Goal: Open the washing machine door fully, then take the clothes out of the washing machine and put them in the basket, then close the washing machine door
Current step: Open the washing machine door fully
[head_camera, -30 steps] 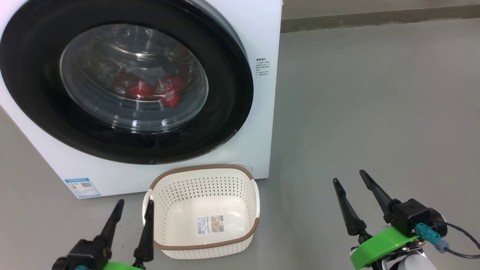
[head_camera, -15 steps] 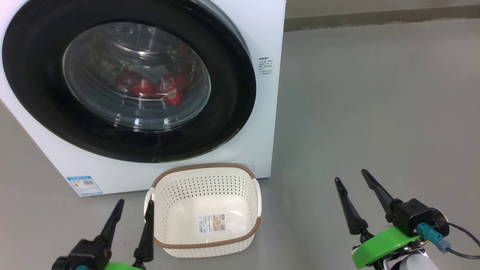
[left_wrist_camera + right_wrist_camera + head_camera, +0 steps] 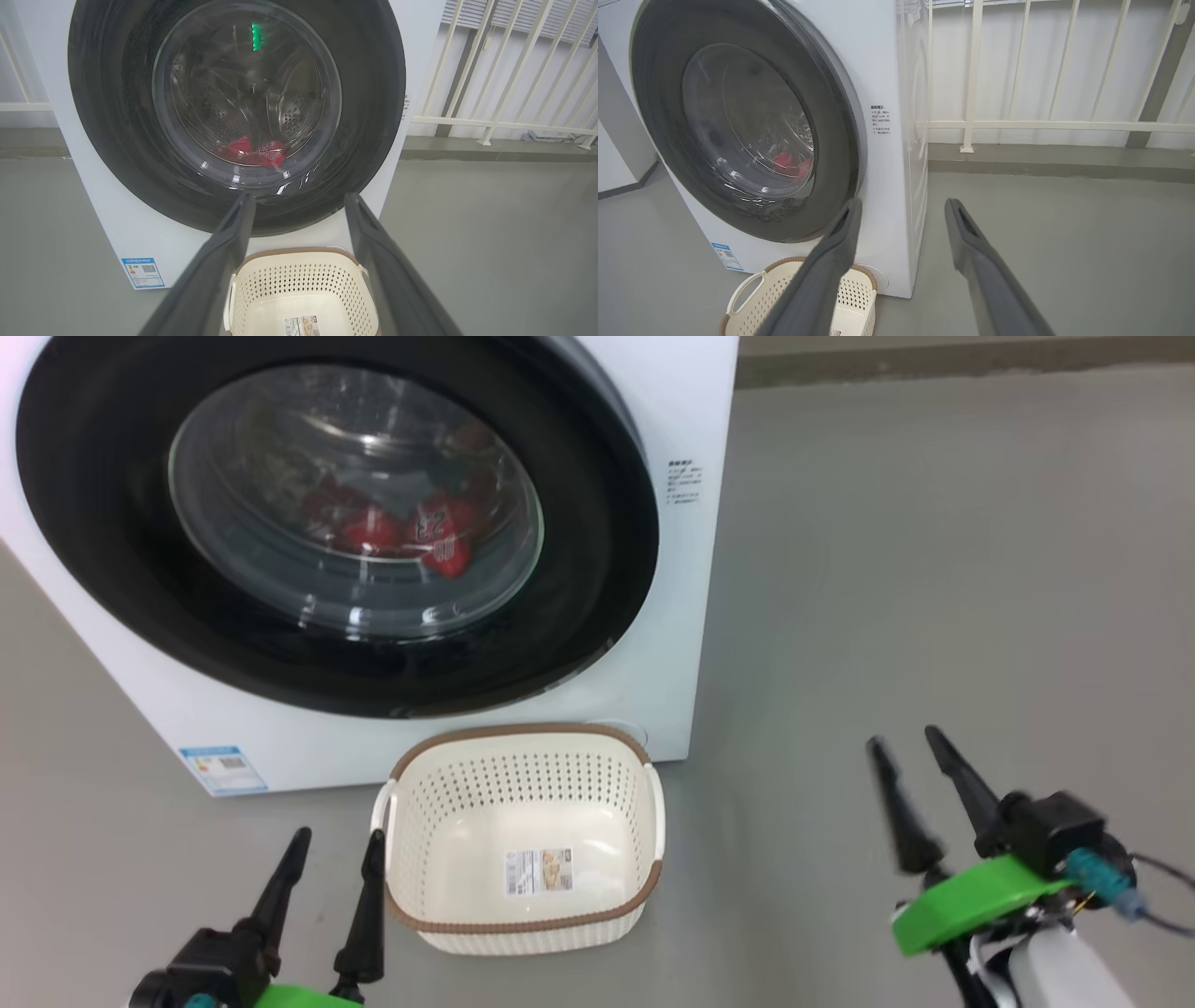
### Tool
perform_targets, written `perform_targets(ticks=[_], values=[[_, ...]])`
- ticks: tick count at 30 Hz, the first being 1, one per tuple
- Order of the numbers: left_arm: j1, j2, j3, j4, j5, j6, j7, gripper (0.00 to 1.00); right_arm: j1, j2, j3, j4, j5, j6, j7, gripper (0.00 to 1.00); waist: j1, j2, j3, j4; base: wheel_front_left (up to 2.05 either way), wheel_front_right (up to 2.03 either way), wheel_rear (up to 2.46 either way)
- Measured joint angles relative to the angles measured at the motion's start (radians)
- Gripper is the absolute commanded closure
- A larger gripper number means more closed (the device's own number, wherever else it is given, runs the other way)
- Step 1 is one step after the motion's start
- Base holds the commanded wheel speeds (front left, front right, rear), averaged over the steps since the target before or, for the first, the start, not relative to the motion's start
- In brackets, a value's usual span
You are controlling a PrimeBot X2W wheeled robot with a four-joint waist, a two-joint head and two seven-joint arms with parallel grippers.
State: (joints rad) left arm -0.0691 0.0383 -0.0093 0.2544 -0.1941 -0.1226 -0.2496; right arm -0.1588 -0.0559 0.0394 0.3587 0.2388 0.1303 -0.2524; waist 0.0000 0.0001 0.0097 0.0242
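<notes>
Just beside the spread, empty left claw [image 3: 338,833], the basket [image 3: 523,927]; right claw [image 3: 903,737], seemingly spread too, well apart.

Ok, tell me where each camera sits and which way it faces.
Head view: on the head, looking forward and down at the shut washing machine door and the basket; left gripper lower left, right gripper lower right, both open.
Left wrist view: on the left wrist, facing the door squarely; its own fingers frame the basket.
Right wrist view: on the right wrist, seeing the door obliquely, railing beyond; own fingers below.
Shared: all show door, basket, red clothes behind glass.
</notes>
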Motion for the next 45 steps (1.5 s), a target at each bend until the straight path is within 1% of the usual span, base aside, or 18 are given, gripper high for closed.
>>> perform_targets(ticks=[6,9,12,19,21,24,27,32,39,45], values=[[-0.041,0.0,-0.001,-0.021,-0.01,0.0,0.0,0.0,-0.087,0.002,-0.04,0.03,0.094,0.0,0.0,1.0,0.0,0.0,0.047,0.019,0.0,0.0,0.0],[-0.059,0.0,-0.003,-0.024,-0.009,0.0,0.0,0.0,-0.138,0.003,-0.055,0.07,0.14,0.0,0.0,1.0,0.0,0.0,0.074,0.031,0.0,0.0,0.0],[-0.06,0.0,-0.002,-0.028,-0.009,-0.001,0.0,0.0,-0.182,0.003,-0.057,0.114,0.211,0.0,0.0,1.0,0.0,0.0,0.098,0.043,0.0,0.0,0.0],[-0.102,0.0,-0.013,-0.05,-0.009,-0.001,0.0,0.0,-0.331,-0.001,-0.019,0.248,0.371,0.0,-0.002,1.0,0.0,0.0,0.157,0.071,0.0,0.0,0.0],[-0.107,0.0,-0.02,-0.056,-0.009,-0.001,0.0,0.0,-0.377,-0.016,0.002,0.279,0.406,0.0,-0.003,1.0,0.0,0.0,0.174,0.079,0.0,0.0,0.0],[-0.116,-0.001,-0.027,-0.065,-0.01,-0.001,0.0,0.0,-0.443,-0.029,0.023,0.313,0.502,0.0,0.005,1.0,0.0,0.0,0.197,0.091,0.0,0.0,0.0],[-0.127,-0.001,-0.029,-0.079,-0.011,-0.001,0.0,0.0,-0.512,-0.04,0.05,0.325,0.593,0.0,0.035,1.0,0.0,0.0,0.223,0.1,0.0,0.0,0.0],[-0.155,-0.001,-0.032,-0.085,-0.014,-0.002,0.0,0.0,-0.621,-0.056,0.103,0.308,0.76,0.0,0.108,1.0,0.0,0.0,0.271,0.11,0.0,0.0,0.0],[-0.199,-0.003,-0.073,-0.126,-0.034,-0.002,-0.003,0.0,-0.732,-0.088,0.131,0.31,0.956,0.0,0.237,1.0,0.0,0.0,0.343,0.126,0.0,0.0,0.0],[-0.216,-0.003,-0.096,-0.151,-0.045,-0.002,-0.004,0.0,-0.814,-0.106,0.121,0.335,1.096,0.0,0.343,1.0,0.0,0.0,0.39,0.153,0.0,0.0,0.0]])
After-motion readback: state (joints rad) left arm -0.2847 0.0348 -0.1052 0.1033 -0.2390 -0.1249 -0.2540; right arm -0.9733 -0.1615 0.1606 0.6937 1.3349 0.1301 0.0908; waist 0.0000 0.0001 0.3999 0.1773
